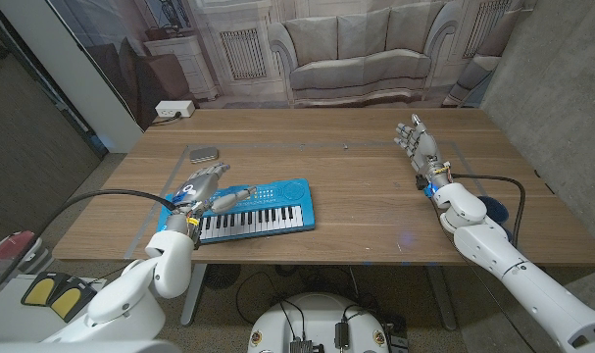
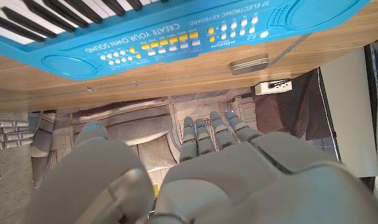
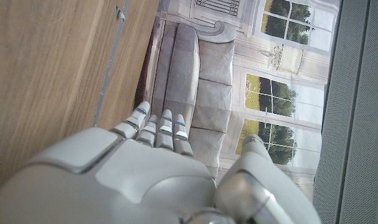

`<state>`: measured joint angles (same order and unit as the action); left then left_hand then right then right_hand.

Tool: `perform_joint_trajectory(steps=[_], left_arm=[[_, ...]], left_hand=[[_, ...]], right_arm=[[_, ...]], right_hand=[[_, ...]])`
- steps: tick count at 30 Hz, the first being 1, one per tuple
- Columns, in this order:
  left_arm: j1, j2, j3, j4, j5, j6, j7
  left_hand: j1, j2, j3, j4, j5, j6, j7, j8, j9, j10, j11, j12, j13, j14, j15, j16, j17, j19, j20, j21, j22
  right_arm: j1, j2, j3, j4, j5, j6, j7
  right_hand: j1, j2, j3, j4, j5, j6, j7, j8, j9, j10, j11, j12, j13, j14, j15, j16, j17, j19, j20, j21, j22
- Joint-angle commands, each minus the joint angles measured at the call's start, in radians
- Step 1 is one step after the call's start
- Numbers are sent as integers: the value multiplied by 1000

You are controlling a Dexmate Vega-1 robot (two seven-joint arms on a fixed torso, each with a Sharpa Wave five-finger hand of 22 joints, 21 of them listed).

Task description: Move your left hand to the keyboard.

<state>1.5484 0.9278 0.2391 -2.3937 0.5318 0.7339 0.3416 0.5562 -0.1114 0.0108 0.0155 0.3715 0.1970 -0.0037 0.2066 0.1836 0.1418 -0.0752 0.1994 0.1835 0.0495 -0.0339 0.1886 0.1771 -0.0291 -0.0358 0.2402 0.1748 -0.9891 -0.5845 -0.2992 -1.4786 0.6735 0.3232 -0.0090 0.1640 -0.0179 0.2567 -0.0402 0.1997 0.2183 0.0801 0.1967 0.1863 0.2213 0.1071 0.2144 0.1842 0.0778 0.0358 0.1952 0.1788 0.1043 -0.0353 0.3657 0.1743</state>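
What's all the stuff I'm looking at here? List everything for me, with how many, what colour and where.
keyboard: one, blue toy piano with black and white keys, near the table's front left.
small flat case: one, grey, on the table behind the keyboard.
white box: one, on the table's far left corner.
table: one, wooden, across the middle.
backdrop: one, printed with a grey sofa and windows, behind the table.
left hand: one, grey, at the keyboard's left end, fingers apart, holding nothing; I cannot tell whether it touches.
right hand: one, grey, over the table's right side, fingers apart, holding nothing.
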Motion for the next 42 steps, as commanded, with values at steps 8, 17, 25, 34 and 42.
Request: perform_joint_trajectory(steps=[8,17,25,34,42], left_arm=[[-45,8,63,50,-59,-7,60],[-69,10,93,85,-93,-13,70],[-114,3,133,131,-126,-38,79],[-134,19,155,135,-137,-32,91],[-133,35,162,121,-148,-15,99]], left_hand=[[8,0,-5,-1,14,3,2,-4,4,0,5,0,4,-3,-26,-2,2,-5,-31,-9,2],[16,5,-4,-3,17,4,2,-4,4,-1,1,0,4,-4,-27,-2,2,-6,-31,-12,2],[22,8,-4,-5,20,3,1,-4,4,-1,2,0,4,-3,-28,-2,3,-6,-30,-15,3],[28,12,-4,-7,23,3,0,-5,4,0,-2,0,4,-4,-29,-2,3,-6,-30,-17,3],[33,16,-4,-8,26,6,0,-4,4,0,-2,1,4,-3,-29,-2,3,-6,-31,-19,3]], right_arm=[[9,18,-11,12,2,5,2],[5,15,-10,1,-4,1,-10],[-1,8,-8,-11,-8,-6,-19],[-8,-1,-4,-32,-14,-11,-29],[-17,-6,1,-44,-15,-11,-35]], right_hand=[[6,4,-1,-5,-1,6,-1,0,3,5,-3,4,2,12,2,-5,4,13,-27,-6,3],[5,5,-2,-5,-1,6,-1,0,3,5,-3,3,2,12,2,-5,5,15,-28,-9,3],[6,5,-3,-5,-2,7,0,0,3,5,-3,3,2,11,2,-5,5,16,-28,-11,3],[6,6,-3,-6,-2,6,0,0,3,6,-2,3,3,11,2,-5,5,17,-27,-14,3],[7,6,-4,-6,-2,7,0,0,3,5,-4,3,3,12,1,-5,5,19,-27,-17,4]])
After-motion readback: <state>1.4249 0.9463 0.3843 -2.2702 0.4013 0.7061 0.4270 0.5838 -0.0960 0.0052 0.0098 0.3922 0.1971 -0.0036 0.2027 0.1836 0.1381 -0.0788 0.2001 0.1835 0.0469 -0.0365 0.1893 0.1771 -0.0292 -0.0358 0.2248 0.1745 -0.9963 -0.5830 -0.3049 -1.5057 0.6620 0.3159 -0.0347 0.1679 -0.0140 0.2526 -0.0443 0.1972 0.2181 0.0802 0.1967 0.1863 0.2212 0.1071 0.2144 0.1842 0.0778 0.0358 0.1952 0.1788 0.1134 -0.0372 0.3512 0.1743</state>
